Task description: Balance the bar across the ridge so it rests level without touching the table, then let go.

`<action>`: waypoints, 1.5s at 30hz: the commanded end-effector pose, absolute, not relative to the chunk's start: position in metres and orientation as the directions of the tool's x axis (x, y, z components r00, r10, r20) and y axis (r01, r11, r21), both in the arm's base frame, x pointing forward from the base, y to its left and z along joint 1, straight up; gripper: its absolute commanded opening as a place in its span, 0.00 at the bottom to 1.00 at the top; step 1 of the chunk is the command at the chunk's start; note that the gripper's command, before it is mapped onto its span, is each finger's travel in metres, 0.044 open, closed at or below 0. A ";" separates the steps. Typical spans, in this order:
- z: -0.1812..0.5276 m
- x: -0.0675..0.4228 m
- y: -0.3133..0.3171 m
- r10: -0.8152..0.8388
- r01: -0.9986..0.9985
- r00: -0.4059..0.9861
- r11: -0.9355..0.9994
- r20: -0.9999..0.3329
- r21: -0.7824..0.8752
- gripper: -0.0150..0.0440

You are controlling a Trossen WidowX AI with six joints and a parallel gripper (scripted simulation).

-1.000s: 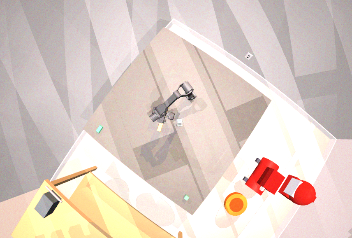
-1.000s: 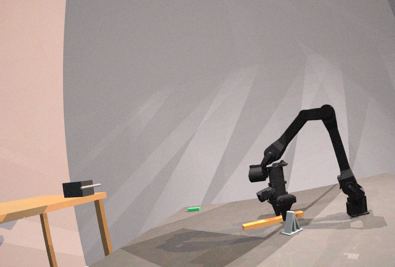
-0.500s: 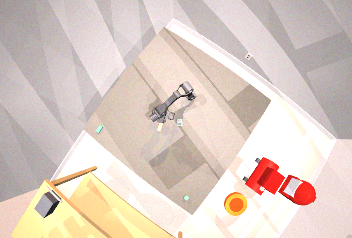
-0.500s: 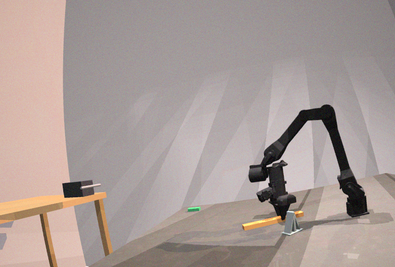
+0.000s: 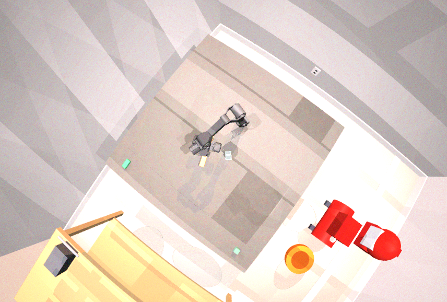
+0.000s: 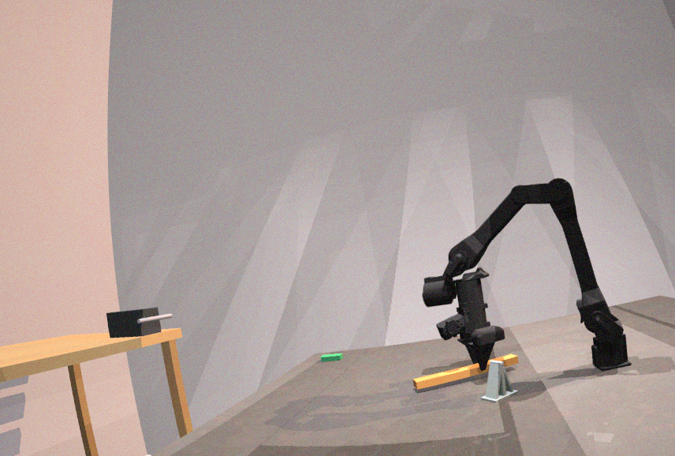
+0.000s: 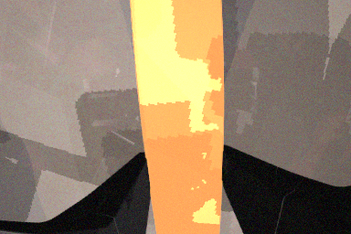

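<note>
The long orange bar (image 5: 202, 161) (image 6: 440, 377) (image 7: 178, 76) lies roughly level, at or barely above the table (image 6: 359, 398), with its shadow close under it. My gripper (image 5: 208, 153) (image 6: 482, 368) (image 7: 183, 157) points down and is shut on the bar, with a black finger against each side in the wrist view. The grip is partway along the bar; the arm hides part of it from above. The pale grey ridge (image 5: 228, 155) (image 6: 493, 380) stands upright on the table beside the bar, nearer the camera in the exterior view. The bar is not on it.
A green block (image 5: 126, 163) (image 6: 331, 357) lies near the table's far edge, and a small green piece (image 5: 236, 250) near another corner. A wooden side table (image 6: 54, 352) carries a black box (image 5: 58, 259) (image 6: 133, 322). A red machine (image 5: 334, 222) and an orange bowl (image 5: 299, 258) stand off the table.
</note>
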State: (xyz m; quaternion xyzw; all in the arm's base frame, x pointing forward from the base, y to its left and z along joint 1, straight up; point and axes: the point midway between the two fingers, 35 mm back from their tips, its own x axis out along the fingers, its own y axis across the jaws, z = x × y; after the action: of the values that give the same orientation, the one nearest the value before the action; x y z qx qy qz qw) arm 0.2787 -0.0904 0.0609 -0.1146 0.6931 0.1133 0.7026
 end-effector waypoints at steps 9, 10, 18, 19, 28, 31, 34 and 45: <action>0.094 0.283 -0.092 -0.006 -0.317 0.026 0.948 -1.000 -0.014 0.25; 0.096 0.283 -0.092 -0.006 -0.317 0.026 0.948 -1.000 -0.014 0.25; 0.117 0.283 -0.092 -0.007 -0.316 0.026 0.949 -1.000 -0.014 0.25; 0.120 0.282 -0.092 -0.007 -0.316 0.026 0.949 -1.000 -0.015 0.25; 0.143 0.280 -0.091 -0.007 -0.316 0.025 0.949 -1.000 -0.015 0.25; 0.151 0.279 -0.091 -0.008 -0.316 0.025 0.949 -1.000 -0.015 0.25; 0.158 0.277 -0.090 -0.008 -0.316 0.025 0.949 -1.000 -0.015 0.25; 0.168 0.273 -0.072 -0.007 -0.350 0.025 0.937 -1.000 -0.015 0.25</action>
State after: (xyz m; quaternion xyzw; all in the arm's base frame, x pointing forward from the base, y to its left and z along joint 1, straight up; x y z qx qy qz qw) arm 0.2753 -0.0824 0.1646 -0.1207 0.6905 0.1155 0.7038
